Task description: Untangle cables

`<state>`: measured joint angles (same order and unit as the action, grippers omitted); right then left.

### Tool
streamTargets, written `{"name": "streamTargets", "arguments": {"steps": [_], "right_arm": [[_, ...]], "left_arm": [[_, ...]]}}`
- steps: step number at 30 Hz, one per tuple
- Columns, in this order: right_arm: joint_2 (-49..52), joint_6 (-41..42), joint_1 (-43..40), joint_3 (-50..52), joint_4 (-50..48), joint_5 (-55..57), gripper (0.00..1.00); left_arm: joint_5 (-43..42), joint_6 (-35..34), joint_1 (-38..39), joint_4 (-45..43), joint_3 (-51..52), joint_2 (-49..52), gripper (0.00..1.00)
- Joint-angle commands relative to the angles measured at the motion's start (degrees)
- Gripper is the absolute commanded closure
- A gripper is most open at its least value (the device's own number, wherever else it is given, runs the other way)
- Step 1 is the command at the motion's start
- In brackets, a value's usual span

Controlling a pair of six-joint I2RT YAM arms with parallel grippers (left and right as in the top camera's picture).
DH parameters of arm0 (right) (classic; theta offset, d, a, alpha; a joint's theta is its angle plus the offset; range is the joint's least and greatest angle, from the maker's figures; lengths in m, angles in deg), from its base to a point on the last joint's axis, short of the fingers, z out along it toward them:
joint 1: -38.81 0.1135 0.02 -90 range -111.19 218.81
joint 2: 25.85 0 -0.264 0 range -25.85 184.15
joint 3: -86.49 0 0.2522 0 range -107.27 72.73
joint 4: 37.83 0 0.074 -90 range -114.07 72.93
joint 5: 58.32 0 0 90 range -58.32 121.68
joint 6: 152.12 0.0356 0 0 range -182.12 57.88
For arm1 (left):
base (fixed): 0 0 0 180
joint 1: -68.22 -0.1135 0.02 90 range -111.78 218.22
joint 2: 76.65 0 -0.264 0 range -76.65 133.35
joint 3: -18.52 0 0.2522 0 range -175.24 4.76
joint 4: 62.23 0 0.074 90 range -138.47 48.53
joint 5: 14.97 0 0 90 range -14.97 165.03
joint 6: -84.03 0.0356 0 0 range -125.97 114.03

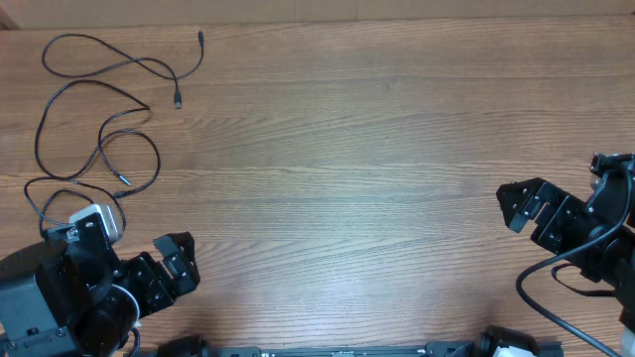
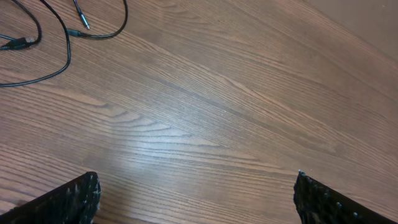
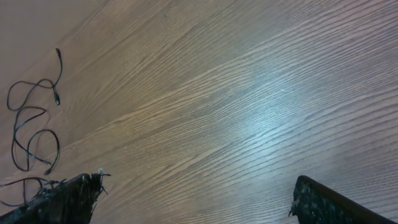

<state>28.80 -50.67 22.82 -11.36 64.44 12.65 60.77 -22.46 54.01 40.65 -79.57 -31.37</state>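
At the far left corner of the brown wood-grain table [image 1: 377, 129], the thin black cables [image 1: 149, 107] lie in loose overlapping loops, their small plug ends poking out of the tangle. Neither arm touches them. The black two-finger left gripper [image 1: 179, 263] sits near the loops on the side closer to the robot, jaws spread wide and empty. The matching right gripper [image 1: 508, 206] is well apart at the right edge, also wide and empty.
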Motion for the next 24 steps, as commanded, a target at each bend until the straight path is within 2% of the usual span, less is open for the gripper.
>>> {"name": "streamTargets", "arguments": {"steps": [1, 15, 18, 20, 24], "right_arm": [[-0.2, -0.7, 0.3, 0.2, -0.3, 0.5, 0.00], [-0.2, -2.9, 0.3, 0.3, 1.6, 0.5, 0.00], [-1.4, -5.4, 0.6, 2.1, -1.8, 0.2, 0.00], [-5.3, -9.6, 3.3, 7.5, -7.5, -0.1, 0.00], [-12.8, -12.0, 8.1, 18.3, -17.6, 0.1, 0.00]], "left_arm": [[0.7, 0.7, 0.4, -0.2, 0.3, 0.0, 0.00], [0.7, 0.7, 0.4, -0.2, 0.3, 0.0, 0.00], [0.7, 0.7, 0.4, -0.2, 0.3, 0.0, 0.00], [0.7, 0.7, 0.4, -0.2, 0.3, 0.0, 0.01], [0.7, 0.7, 0.4, -0.2, 0.3, 0.0, 0.00]]}}
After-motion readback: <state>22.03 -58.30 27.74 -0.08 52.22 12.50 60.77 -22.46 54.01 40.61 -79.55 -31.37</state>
